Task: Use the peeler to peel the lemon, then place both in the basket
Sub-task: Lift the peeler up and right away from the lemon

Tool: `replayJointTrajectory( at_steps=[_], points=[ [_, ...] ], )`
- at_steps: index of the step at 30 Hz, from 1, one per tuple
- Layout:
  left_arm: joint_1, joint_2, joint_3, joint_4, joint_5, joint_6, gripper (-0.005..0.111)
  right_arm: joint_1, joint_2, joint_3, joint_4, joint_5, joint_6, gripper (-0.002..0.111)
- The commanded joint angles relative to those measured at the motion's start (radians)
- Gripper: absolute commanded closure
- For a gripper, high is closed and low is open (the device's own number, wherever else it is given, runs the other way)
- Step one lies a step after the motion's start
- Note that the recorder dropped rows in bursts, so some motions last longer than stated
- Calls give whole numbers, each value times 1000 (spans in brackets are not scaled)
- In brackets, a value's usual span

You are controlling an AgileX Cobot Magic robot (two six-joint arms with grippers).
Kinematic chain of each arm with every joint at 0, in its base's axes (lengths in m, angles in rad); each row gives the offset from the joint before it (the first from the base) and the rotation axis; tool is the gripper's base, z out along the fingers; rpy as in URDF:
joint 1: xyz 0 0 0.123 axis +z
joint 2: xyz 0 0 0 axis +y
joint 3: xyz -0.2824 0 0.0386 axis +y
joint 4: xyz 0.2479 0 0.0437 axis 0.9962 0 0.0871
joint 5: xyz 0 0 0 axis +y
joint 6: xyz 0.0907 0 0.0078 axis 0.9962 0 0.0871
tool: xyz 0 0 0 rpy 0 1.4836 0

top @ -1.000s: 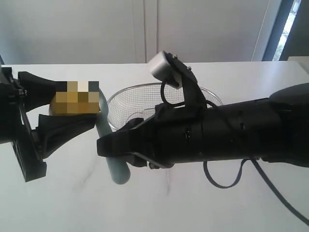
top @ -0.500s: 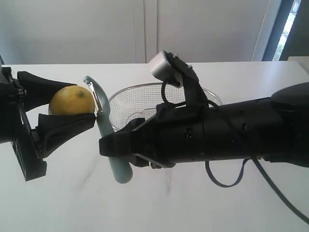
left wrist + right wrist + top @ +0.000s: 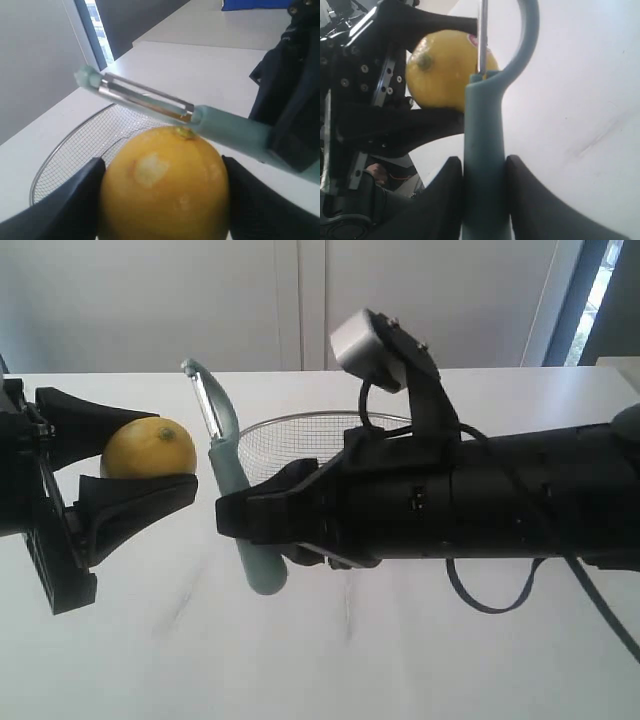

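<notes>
Lemon: the lemon (image 3: 150, 448) is being held up off the surface (image 3: 300, 660), outside the basket (image 3: 300, 420) and to its left in the exterior view.
Left pincer: the left pincer (image 3: 185, 452) is being kept clamped on the lemon, with one dark finger above the fruit and one below it.
Lemon skin: a small pale patch is being shown on the yellow skin in the left wrist view (image 3: 165, 185).
Peeler: the peeler (image 3: 232, 490) is being held nearly upright between the lemon and the basket, head up and handle down, crossing in front of the basket's left rim.
Right pincer: the right pincer (image 3: 235, 525) is being kept closed around the teal handle, which is being pressed from both sides by the fingers (image 3: 445, 195).
Blade and lemon: a narrow gap is being shown between them in the exterior view; from the wrist views, contact cannot be told.
Basket: nothing is being seen inside its visible mesh.
</notes>
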Motion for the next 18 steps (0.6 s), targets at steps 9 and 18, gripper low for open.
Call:
replayJointTrajectory(
  at_steps=[9, 18],
  points=[
    [-2, -4, -6, -31, 15, -5, 107, -2, -217, 2, -233, -4, 195, 108],
    [-2, -4, -6, -31, 15, -5, 107, -2, -387, 2, -534, -28, 305, 108]
  ],
)
